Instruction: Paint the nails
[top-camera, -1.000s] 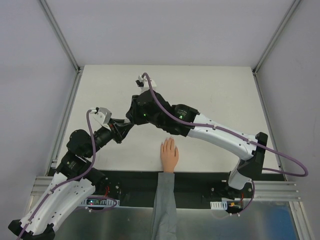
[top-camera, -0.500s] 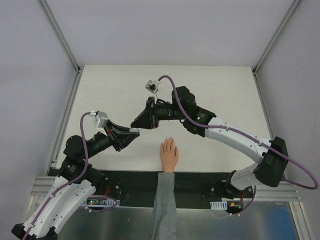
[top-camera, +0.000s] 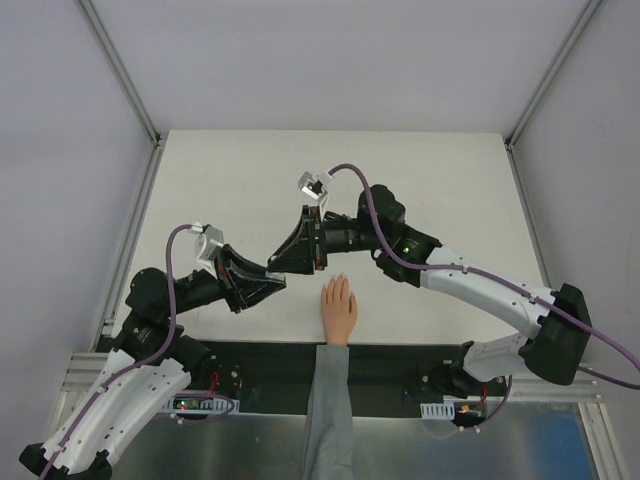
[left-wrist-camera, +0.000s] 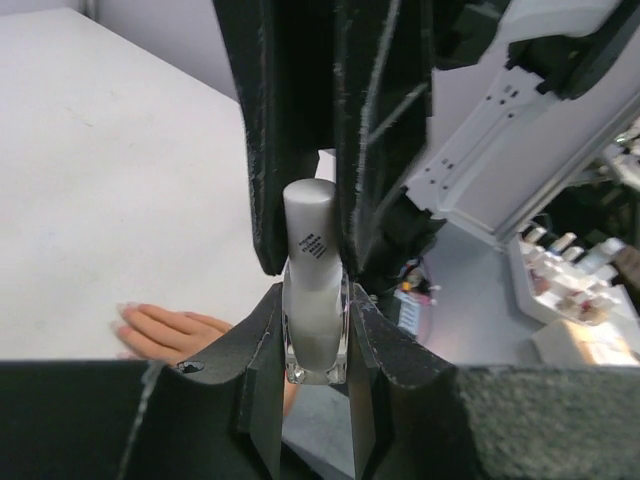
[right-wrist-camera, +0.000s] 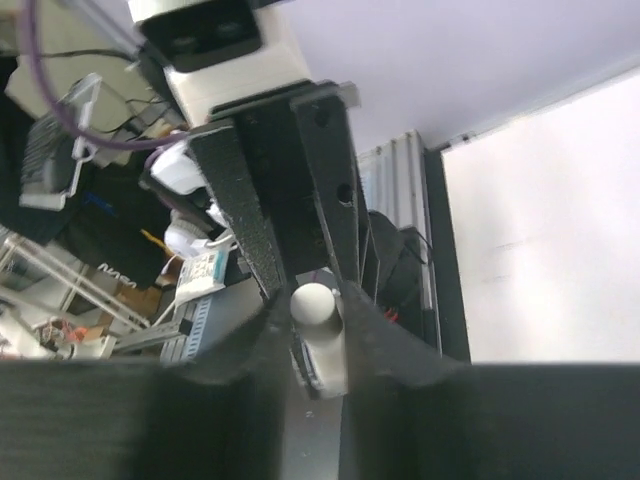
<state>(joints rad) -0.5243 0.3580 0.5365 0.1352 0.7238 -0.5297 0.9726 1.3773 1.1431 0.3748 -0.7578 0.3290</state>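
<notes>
The left end effector (top-camera: 276, 285) grasps a small clear glass polish bottle (left-wrist-camera: 316, 335). The right end effector (top-camera: 277, 265) is opening around the bottle's grey cylindrical cap (left-wrist-camera: 308, 225). To the right, a peach-coloured hand (top-camera: 338, 308) lies flat on the white tabletop (top-camera: 430, 190), with its fingers pointing to the far edge. Its pale nails (left-wrist-camera: 124, 309) show in the left wrist view.

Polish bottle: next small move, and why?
Probably firm the right gripper on the cap and start unscrewing. The left gripper clamps the polish bottle at its glass base, the right's fingers flank the cap, which is on; the hand lies flat nearby.
</notes>
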